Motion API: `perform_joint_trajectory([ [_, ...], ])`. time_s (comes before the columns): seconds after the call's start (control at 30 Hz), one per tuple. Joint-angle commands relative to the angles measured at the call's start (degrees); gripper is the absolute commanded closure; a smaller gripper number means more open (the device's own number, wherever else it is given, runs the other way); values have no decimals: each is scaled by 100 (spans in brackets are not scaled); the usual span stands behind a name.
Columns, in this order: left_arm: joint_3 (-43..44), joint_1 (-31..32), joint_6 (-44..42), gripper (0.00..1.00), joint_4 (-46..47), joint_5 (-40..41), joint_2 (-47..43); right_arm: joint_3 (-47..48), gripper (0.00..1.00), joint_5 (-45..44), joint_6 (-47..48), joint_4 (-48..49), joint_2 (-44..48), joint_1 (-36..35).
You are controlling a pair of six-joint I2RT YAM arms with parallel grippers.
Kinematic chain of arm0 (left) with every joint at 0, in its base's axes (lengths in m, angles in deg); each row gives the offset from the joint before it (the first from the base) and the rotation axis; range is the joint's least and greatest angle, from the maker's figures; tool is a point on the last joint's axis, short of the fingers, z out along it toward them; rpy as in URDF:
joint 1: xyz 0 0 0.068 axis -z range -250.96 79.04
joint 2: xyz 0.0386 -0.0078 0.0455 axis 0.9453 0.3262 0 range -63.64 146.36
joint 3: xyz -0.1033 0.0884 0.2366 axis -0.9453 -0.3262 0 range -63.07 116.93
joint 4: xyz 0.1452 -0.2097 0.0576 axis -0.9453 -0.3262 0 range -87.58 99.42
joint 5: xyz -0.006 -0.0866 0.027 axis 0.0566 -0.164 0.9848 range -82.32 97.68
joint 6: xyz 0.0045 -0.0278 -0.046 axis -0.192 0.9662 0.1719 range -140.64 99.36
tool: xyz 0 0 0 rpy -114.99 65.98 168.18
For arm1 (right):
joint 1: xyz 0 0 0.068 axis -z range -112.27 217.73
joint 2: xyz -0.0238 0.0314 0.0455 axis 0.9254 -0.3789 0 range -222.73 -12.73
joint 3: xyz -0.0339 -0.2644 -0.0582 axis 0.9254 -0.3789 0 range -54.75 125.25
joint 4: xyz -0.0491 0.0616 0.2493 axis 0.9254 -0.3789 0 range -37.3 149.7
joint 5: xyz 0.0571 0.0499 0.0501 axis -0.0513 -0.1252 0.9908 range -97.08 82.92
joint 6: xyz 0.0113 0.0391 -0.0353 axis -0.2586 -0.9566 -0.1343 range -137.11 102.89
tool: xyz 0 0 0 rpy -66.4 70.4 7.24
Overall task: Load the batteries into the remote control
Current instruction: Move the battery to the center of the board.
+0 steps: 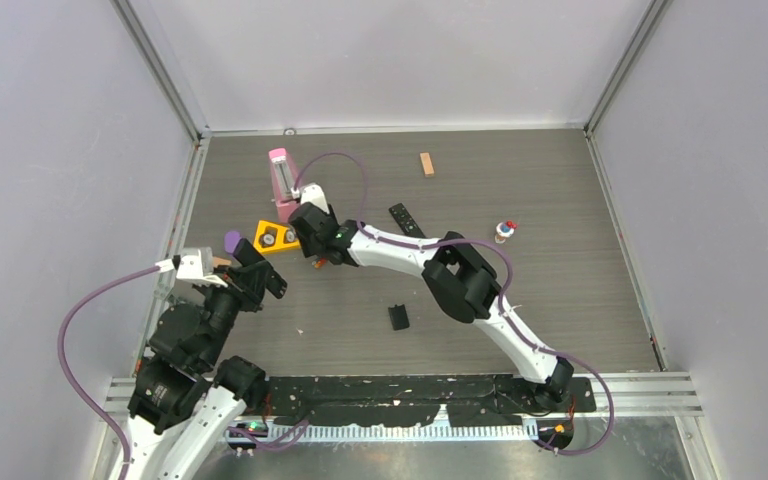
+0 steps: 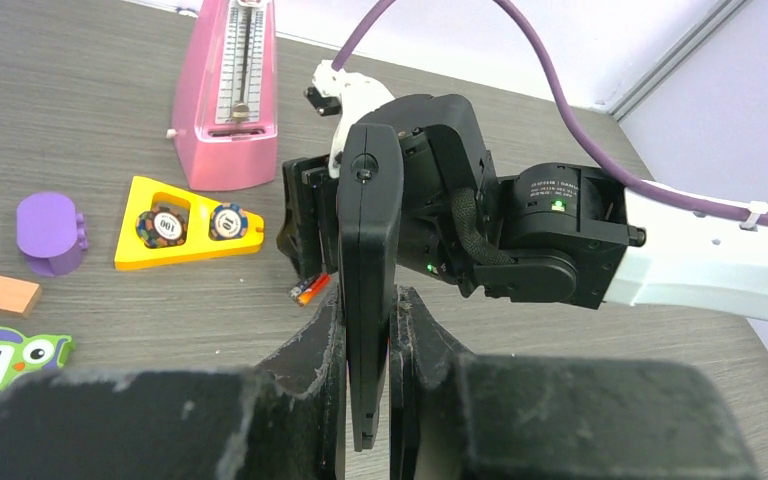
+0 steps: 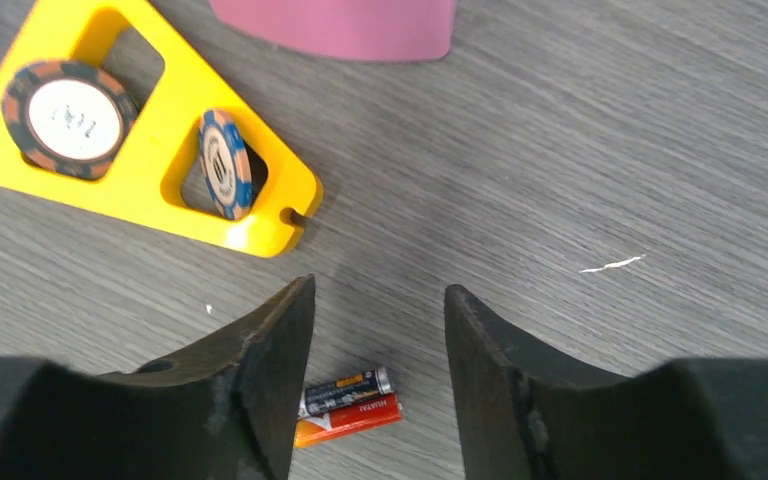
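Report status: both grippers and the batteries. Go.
Left gripper shut on remote control, held upright. Right gripper open above the batteries, two lying together on table, not gripped. Yellow chip holder close by, not blocking.

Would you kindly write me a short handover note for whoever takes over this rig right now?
Left hand: shut on the remote control, held upright.
Right hand: open, low over the batteries, one finger on either side, not gripping.
Batteries: two cells side by side on the table, beside the yellow chip holder.
Done: remote control in hand.
Left: grasp the cells and seat them in the remote control; none loaded yet.
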Motion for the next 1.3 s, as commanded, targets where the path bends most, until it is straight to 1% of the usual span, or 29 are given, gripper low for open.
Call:
perform_joint_trajectory([
  [0.0, 105, -19, 71, 100, 91, 151, -62, 331, 47, 493, 631, -289, -51, 67],
  [0.13, 7, -20, 129, 100, 204, 16, -85, -50, 52, 778, 941, -388, 174, 63],
  [0.33, 2, -19, 147, 100, 349, -664, 160, -700, 52, 1502, 1504, -490, 566, 63],
  [0.57, -50, -20, 240, 100, 384, -817, 287, -1547, 53, 1725, 2086, -490, 1019, 65],
  [0.67, -73, -20, 272, 100, 366, -824, 274, -1971, 57, 1700, 2129, -402, 1339, 74],
  [0.73, -88, -20, 310, 100, 358, -819, 264, -2160, 57, 1652, 2111, -353, 1520, 91],
  [0.8, -118, -20, 354, 100, 367, -809, 255, -2258, 57, 1642, 1874, -354, 1680, 105],
  [0.87, -139, -20, 375, 100, 361, -787, 252, -2347, 55, 1552, 1425, -390, 1862, 111],
  [0.93, -139, -21, 403, 100, 352, -768, 254, -2492, 52, 1382, 820, -420, 2095, 115],
  [0.97, -140, -22, 412, 100, 343, -759, 254, -2551, 51, 1227, 306, -487, 2247, 115],
  [1.0, -133, -23, 422, 100, 334, -755, 248, -2645, 51, 1165, 53, -566, 2319, 115],
  [1.03, -139, -19, 434, 100, 324, -735, 239, -2684, 51, 1093, -499, -761, 2441, 115],
  [1.07, -146, -20, 451, 100, 315, -731, 231, -2768, 50, 1099, -1028, -852, 2500, 115],
  [1.13, -162, -20, 471, 100, 311, -726, 207, -2935, 52, 1143, -1732, -1105, 2648, 96],
  [1.17, -183, -20, 489, 100, 314, -720, 198, -3101, 54, 1167, -1933, -1164, 2759, 49],
  [1.2, -198, -20, 514, 100, 322, -714, 183, -3176, 55, 1162, -2292, -1190, 2808, 7],
  [1.27, -232, -22, 552, 100, 323, -710, 159, -3356, 56, 1057, -2694, -1327, 2951, -118],
])
